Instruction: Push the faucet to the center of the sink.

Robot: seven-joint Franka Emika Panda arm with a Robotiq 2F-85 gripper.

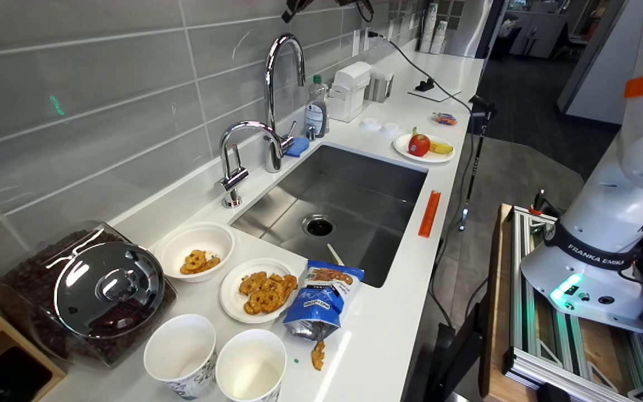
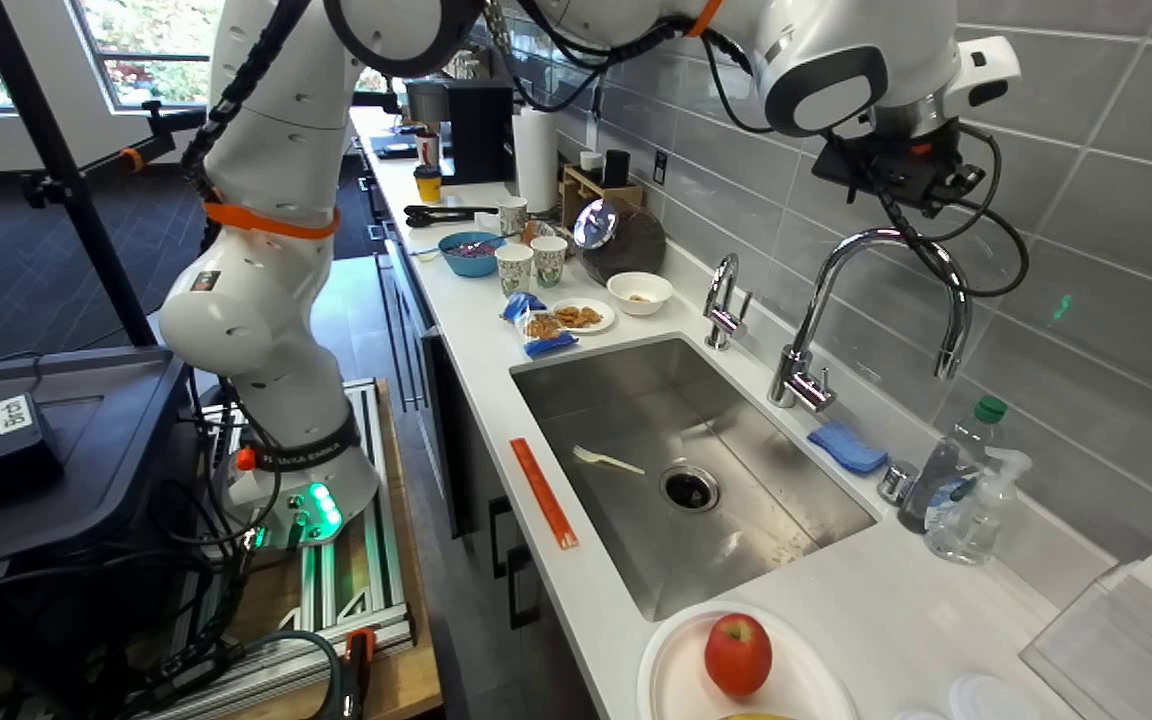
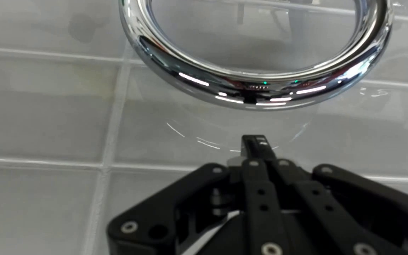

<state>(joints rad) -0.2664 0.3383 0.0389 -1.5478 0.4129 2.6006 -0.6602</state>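
The tall chrome faucet stands behind the sink. It shows in an exterior view with its spout turned along the tiled wall, not over the steel basin. In the wrist view its shiny arc curves across the top. My gripper is shut and empty, with its fingertips together. The tips appear just below the arc in that picture, with a gap between. The gripper hangs above the faucet's arch in an exterior view; its fingertips are hard to make out there. Only a dark part shows at the top edge of an exterior view.
A shorter chrome tap stands beside the faucet. A soap bottle and blue sponge are near its base. A fork lies in the sink. Plates, a bowl, cups and a snack bag stand around. Grey tiles line the wall.
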